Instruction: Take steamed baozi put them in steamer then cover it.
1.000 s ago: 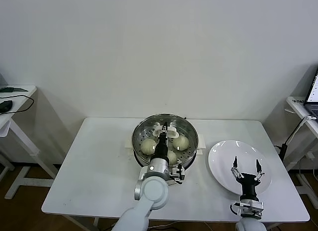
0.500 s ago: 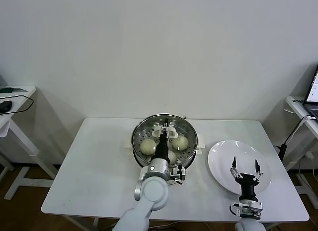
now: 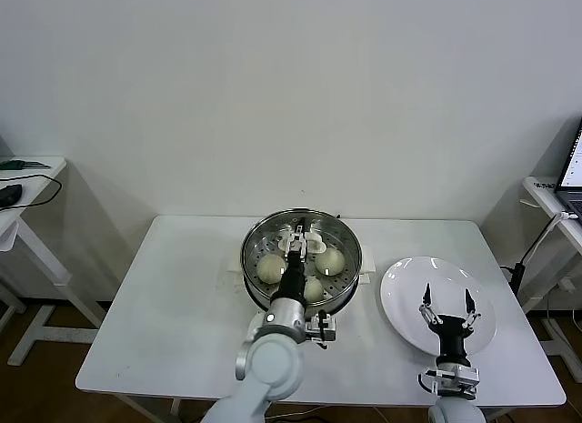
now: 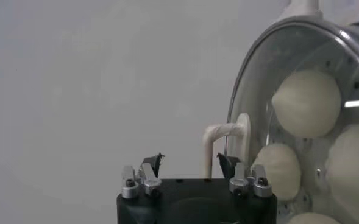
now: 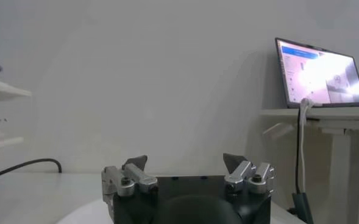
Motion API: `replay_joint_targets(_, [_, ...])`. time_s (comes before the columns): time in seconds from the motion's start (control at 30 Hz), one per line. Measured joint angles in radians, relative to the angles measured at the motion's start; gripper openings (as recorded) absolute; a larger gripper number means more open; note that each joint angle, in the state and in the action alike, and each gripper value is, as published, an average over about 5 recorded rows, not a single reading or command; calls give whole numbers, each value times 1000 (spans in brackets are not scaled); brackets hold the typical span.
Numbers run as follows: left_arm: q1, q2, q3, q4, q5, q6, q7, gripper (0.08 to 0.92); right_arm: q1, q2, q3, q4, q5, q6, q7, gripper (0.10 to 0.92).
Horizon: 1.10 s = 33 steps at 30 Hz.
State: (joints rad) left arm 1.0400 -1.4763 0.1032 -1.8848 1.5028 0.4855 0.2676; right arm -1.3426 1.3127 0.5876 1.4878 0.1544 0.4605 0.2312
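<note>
The steamer (image 3: 258, 237) stands mid-table with pale baozi (image 3: 270, 267) inside, under a clear glass lid (image 4: 289, 67). The lid's cream loop handle (image 4: 217, 141) stands between the fingers of my left gripper (image 4: 190, 163), close to one fingertip and ungripped; the jaws are open. In the head view the left gripper (image 3: 299, 238) reaches over the lid's middle. Through the glass, baozi (image 4: 306, 102) show close by. My right gripper (image 3: 447, 300) hovers open and empty over the white plate (image 3: 405, 279); it also appears open in its own wrist view (image 5: 185, 162).
The white table (image 3: 182, 296) carries only the steamer and the plate. A side table (image 3: 23, 182) with a cable is at the far left. A laptop (image 5: 318, 80) sits on a stand at the far right.
The left gripper has opened and let go of the lid handle, and its wrist has drawn back a little toward me. The lid stays on the steamer. The right arm is unchanged.
</note>
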Motion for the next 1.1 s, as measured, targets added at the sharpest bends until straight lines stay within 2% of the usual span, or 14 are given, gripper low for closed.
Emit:
replay_joint_targets(0.1, [20,21,-5,-35,-19,1,5,814,-4,-4,-1,10,1,-8,0,823])
replay_joint_targets(0.37, [87,103,-48,-162,-96,2,4,823,-15,-25,-17,51,13,-64,24,823])
replay_joint_targets(0.63, [195,171,-219,-256,-356,-55,-94,823,-41,-47,-20,107,62,-107,9,823])
replay_joint_targets(0.87, [285,178,-435,-206,-688,-206,-208,823,-68,-62,-22,150,120,-119,-15,823])
replay_joint_targets(1.1, [340,162,-604,-106,-1051,-379,-232,823,-95,-68,-25,177,165,-120,-30,823])
